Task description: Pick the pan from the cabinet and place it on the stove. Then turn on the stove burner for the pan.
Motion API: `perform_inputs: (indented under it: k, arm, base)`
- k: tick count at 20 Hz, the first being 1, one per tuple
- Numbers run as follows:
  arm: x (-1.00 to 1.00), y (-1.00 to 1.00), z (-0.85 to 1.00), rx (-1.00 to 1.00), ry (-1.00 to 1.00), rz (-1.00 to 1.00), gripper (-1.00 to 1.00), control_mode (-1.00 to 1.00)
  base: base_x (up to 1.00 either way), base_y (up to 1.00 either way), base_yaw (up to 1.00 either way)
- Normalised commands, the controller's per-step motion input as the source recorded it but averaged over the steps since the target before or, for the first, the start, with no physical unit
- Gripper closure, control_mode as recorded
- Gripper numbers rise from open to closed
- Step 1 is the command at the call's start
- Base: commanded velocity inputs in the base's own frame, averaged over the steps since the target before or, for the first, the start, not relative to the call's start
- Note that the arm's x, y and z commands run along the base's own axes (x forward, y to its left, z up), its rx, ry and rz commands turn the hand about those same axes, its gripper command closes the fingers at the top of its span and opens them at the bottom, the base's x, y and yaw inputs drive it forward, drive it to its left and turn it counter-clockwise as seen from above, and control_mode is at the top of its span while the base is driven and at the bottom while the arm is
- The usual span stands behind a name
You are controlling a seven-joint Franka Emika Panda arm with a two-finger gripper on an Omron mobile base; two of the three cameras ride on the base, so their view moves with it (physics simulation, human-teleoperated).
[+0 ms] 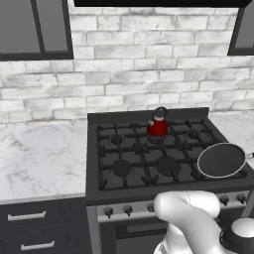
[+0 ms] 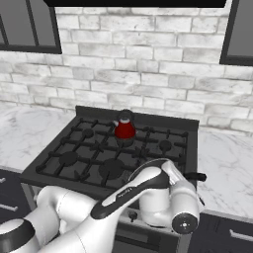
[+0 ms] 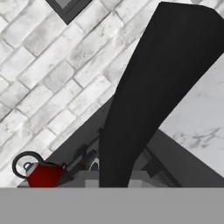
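The black pan (image 1: 222,159) with its pale rim is held above the front right burner of the stove (image 1: 144,149), its handle (image 2: 195,176) pointing right. My white wrist (image 2: 165,195) hangs over that corner and hides the pan's bowl and the gripper in the right base view. In the hand view a broad black shape (image 3: 148,100), the pan seen from very close, rises from where the fingers sit; the jaws are shut on it. A dark wall cabinet (image 1: 34,27) hangs at the upper left, doors shut.
A red kettle (image 1: 158,126) stands on a rear middle burner. Dark knobs (image 1: 128,210) line the stove front. Marble counter (image 1: 39,158) flanks the stove on both sides, with dark drawers (image 1: 30,223) below. A brick wall (image 1: 149,74) runs behind, and another cabinet (image 1: 243,30) hangs at the upper right.
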Motion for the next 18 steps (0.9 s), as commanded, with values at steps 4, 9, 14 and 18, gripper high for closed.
perform_inputs:
  k: [4,9,14,18]
  arm:
    - [0.17,-0.01,-0.12,-0.10,0.02,-0.01,1.00,-1.00]
    - [0.23,-0.02,-0.23,-0.06,0.00,0.00,1.00,-1.00]
    - [0.29,-0.07,-0.32,-0.01,0.00,0.00,1.00,-1.00]
    - [0.26,-0.17,-0.27,-0.04,0.01,0.00,1.00,-1.00]
  base:
    - [0.00,0.00,0.00]
    - [0.00,0.00,0.00]
    - [0.00,0.00,0.00]
    - [0.00,0.00,0.00]
